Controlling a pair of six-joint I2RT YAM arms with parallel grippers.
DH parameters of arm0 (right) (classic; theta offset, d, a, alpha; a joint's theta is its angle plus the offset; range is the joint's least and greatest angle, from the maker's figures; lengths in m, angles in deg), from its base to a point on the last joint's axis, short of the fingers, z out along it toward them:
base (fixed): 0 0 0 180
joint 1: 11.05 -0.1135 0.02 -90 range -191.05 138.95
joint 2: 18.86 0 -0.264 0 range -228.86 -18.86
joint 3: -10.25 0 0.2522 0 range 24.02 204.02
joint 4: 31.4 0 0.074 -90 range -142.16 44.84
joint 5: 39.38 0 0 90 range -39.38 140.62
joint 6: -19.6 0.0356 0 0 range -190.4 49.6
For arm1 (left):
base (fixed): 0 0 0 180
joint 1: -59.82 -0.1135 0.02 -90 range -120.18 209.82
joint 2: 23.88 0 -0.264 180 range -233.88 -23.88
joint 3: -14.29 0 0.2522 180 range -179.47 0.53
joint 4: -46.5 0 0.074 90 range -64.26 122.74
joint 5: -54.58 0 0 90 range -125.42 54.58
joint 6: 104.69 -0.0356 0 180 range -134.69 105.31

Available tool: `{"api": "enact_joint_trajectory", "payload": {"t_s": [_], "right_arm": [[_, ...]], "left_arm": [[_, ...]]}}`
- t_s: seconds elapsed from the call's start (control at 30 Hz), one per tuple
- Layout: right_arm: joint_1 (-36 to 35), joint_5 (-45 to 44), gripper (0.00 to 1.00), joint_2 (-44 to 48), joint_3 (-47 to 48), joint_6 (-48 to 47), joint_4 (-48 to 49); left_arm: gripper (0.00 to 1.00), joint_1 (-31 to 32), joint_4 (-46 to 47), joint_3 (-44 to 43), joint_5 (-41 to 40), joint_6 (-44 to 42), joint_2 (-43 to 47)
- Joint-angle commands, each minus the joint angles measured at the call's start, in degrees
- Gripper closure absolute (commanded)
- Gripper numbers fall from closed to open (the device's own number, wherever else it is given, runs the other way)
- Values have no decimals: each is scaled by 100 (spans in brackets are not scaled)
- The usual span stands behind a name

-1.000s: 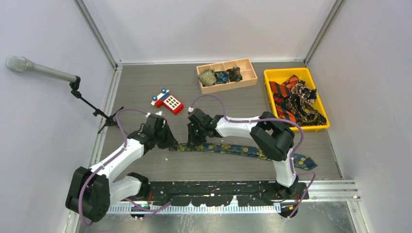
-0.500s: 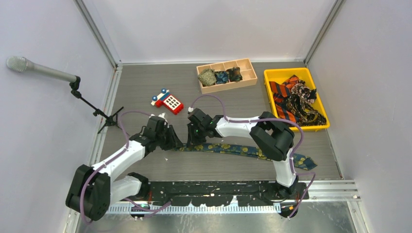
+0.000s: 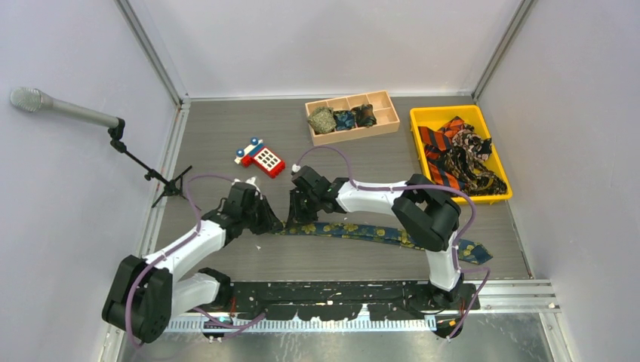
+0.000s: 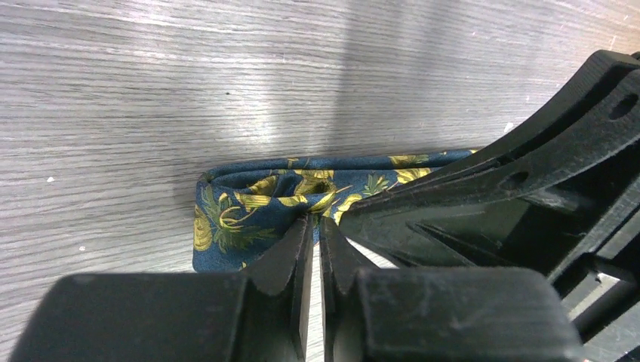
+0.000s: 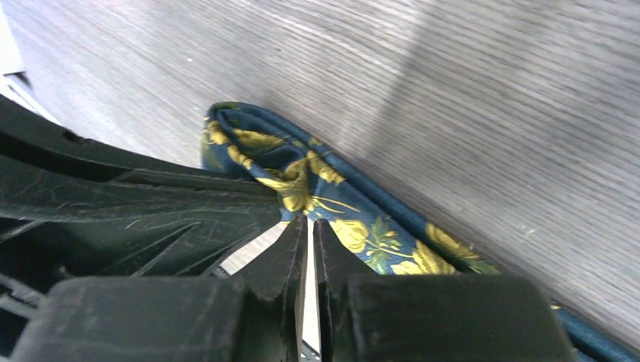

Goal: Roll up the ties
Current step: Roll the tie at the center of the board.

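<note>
1. One navy tie with yellow-gold flowers (image 3: 362, 231) lies stretched along the tabletop (image 3: 226, 128) just in front of both arms. Its wide end is at the right, and its narrow end sits at the left, between the two wrists.
2. Only the start of a roll shows on it. Both wrist views show the narrow end (image 4: 234, 207) doubled back on itself in one short fold, with no coil formed. Nearly the whole length is left to wind.
3. Left arm's jaws are almost together, and their tips appear to pinch the fabric at that fold. Right arm's jaws are likewise almost together, just above the same tie (image 5: 355, 226), just beside the left ones and facing them from the other side.
4. Three small coils (image 3: 344, 119) sit side by side in the wooden tray (image 3: 389, 124) at the far side, one per compartment. These look like finished ties. The compartment at the tray's right end shows no coil.
5. Several loose ties, striped orange-and-black and dark patterned (image 3: 460, 154), are heaped in the yellow bin (image 3: 423, 115) to the right. How many is hard to tell.
6. By this layout the task is partly done: three ties are rolled, one is barely begun, and the heap is untouched.
</note>
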Motion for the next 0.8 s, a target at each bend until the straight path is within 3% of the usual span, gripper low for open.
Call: {"api": "enact_joint_trajectory", "payload": {"t_s": [0.0,0.3,0.77], "right_arm": [[-6,281,86,389,168,234,394],[-12,468,85,49,320,503,737],[-12,493,85,-456,324,647,1021]], "left_arm": [[91,16,73,64,-211,89,306],[100,15,25,109,-342,193,409],[100,18,-8,176,-442,314,580]]}}
